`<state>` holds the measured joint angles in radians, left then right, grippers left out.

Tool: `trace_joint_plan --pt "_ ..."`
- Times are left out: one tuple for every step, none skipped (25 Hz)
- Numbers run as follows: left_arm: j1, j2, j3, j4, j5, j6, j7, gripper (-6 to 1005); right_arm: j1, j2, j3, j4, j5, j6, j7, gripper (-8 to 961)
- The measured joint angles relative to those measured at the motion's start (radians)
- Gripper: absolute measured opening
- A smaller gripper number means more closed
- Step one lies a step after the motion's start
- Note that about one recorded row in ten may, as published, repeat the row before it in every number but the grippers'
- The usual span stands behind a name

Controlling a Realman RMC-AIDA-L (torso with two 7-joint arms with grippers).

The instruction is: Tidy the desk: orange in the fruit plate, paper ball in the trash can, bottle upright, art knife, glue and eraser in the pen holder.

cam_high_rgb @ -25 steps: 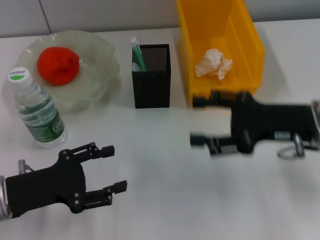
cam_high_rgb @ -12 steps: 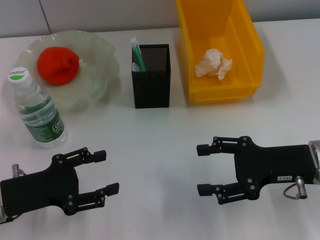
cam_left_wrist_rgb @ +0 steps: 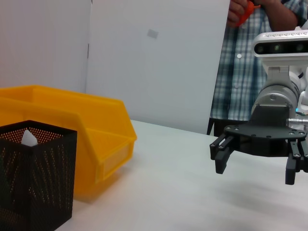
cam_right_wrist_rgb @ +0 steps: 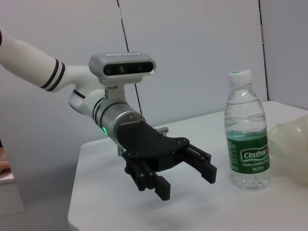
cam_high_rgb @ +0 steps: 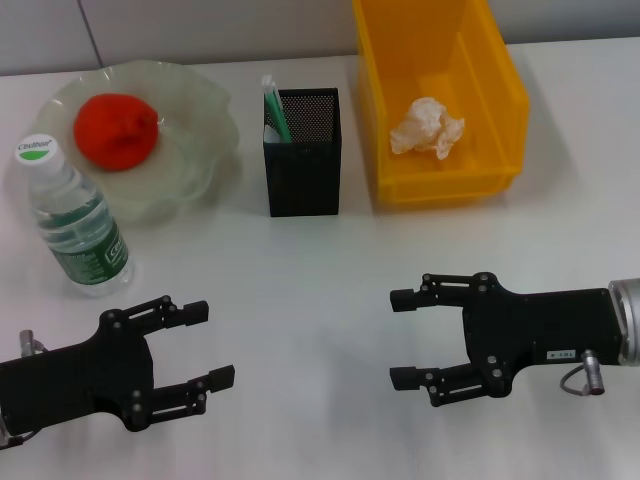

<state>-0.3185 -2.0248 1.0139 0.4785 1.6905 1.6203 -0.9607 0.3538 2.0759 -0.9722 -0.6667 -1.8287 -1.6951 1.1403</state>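
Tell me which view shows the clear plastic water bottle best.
The right wrist view: the clear plastic water bottle stands upright, label readable. The head view shows it from above; the left wrist view misses it.

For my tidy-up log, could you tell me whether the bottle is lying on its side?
No, the bottle stands upright beside the plate.

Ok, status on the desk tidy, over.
Left gripper and right gripper open, empty, low over the near table. Orange in plate, paper ball in yellow bin, bottle upright. Nothing in the way.
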Motion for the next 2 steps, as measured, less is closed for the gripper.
trace_joint_plan --pt "0.001 0.000 0.000 0.000 0.000 0.000 0.000 778 0.002 0.000 0.000 0.002 0.000 0.002 0.000 838" --pt "0.001 -0.001 0.000 0.000 0.000 0.000 0.000 778 0.003 0.000 0.000 0.004 -0.001 0.003 -0.001 838"
